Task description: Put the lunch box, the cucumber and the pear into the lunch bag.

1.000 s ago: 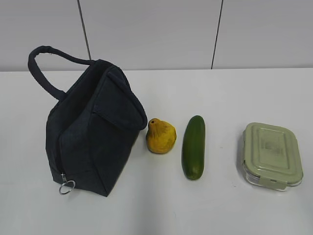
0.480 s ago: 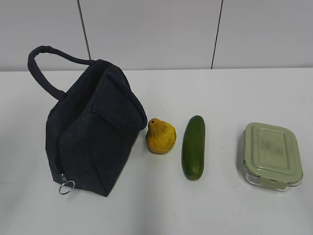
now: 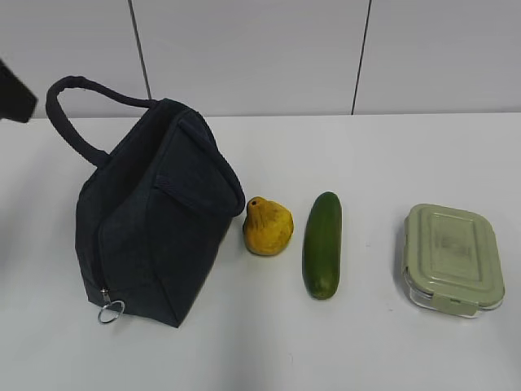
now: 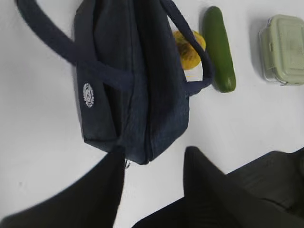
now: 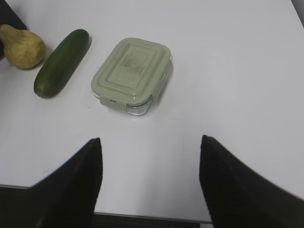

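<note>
The lunch bag [image 3: 151, 216] stands on the white table [image 3: 391, 155] at the left of the exterior view, its dark navy body leaning, one loop handle [image 3: 69, 110] arched up behind it and the metal ring pull [image 3: 111, 310] of the zipper hanging at its lower front corner. Just to its right sits the pear [image 3: 267, 226], close beside the bag's side — whether they touch I cannot tell. Next comes the cucumber [image 3: 323, 243], lying lengthwise near the pear but apart from it. The lunch box [image 3: 453, 257] rests further right, well apart from the cucumber, its pale green lid clipped on.

The left gripper [image 4: 154, 164] hangs above the near end of the bag, looking down on it; its two dark fingers [image 4: 102, 190] are spread apart with nothing between them, the bag's zipper end showing in the gap. A small round white logo [image 4: 88, 94] shows on the bag's side in this view. In the exterior view only a dark piece of this arm [image 3: 15, 94] shows at the left edge.

The right gripper [image 5: 149, 156] is poised above the table edge, angled toward the lunch box — its fingers [image 5: 78, 180] stand wide apart and hold nothing, with bare table between them.
</note>
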